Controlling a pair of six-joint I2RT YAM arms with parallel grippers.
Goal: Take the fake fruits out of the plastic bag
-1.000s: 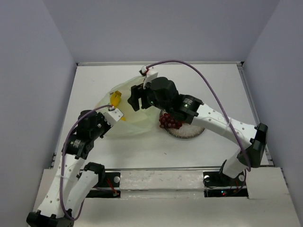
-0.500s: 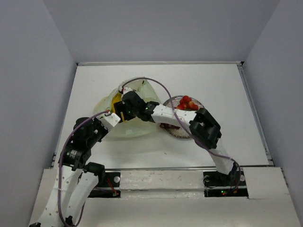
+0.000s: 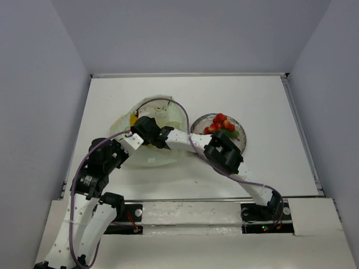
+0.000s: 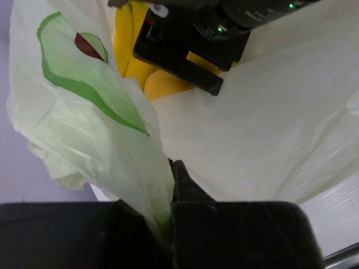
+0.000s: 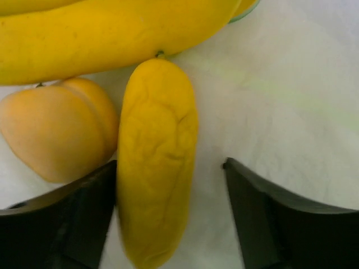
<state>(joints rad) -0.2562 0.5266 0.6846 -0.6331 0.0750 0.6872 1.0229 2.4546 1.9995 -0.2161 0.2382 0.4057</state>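
Right arm (image 3: 185, 140) has pushed deeper into the plastic bag (image 4: 269, 129).
Right fingers (image 5: 263, 218), wide, straddle the yellow oblong fruit (image 5: 157, 162) inside; left fingers (image 4: 186, 189) pinch the bag's rim to hold it open.

White table (image 3: 263, 95) within 3 plain grey walls (image 3: 185, 33), lighting seemingly even.

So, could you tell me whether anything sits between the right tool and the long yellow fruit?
Nothing visible does: the right tool is open in the bag, and the yellow fruit lies between its fingers.
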